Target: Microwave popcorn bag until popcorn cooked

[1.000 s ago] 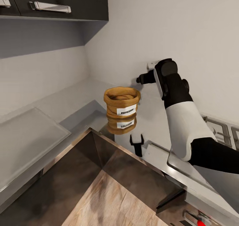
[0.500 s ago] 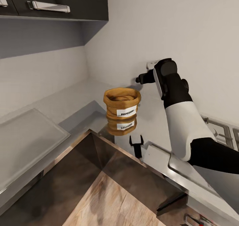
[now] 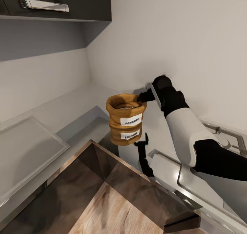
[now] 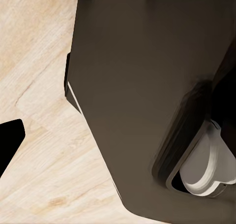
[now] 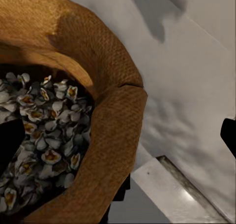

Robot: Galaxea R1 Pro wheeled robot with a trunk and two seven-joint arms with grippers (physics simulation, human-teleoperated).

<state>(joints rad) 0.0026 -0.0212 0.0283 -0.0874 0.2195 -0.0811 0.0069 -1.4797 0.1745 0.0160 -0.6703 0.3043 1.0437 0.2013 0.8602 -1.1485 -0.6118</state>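
right gripper at the rim of the popcorn bag on the corner surface

the head view takes in the broad scene: the grey glossy surface [image 3: 68,114] wrapping the corner under the pale walls, a dark upper cabinet [image 3: 61,2] with a metal handle above it, and a steel hob [image 3: 223,138] at the far right edge. the wooden floor [image 3: 103,213] and a dark base cabinet [image 3: 85,179] lie below. the left wrist view gives what the head view lacks, a close look at a dark cabinet panel [image 4: 142,96] over pale wood flooring [image 4: 44,160], with one black fingertip [image 4: 10,140] at the frame edge; whether the left gripper is apart or together cannot be told.

the popcorn bag [image 3: 125,114] stands upright on the surface near the corner, its label facing the camera and its mirror image showing in the gloss below. the right wrist view looks straight into the bag [image 5: 98,101], which the head view barely manages: pale popcorn [image 5: 44,130] with yellowish hearts heaps inside beneath the rolled rim.

the right arm [image 3: 185,131] reaches across from the right side, white forearm leading to a black wrist, angled down toward the bag. the right gripper [image 3: 143,97] sits at the bag's far rim. in the wrist view one dark finger [image 5: 10,145] lies over the popcorn inside and the other [image 5: 228,135] outside the wall, so the gripper is spread apart, straddling the rim, not clamped.
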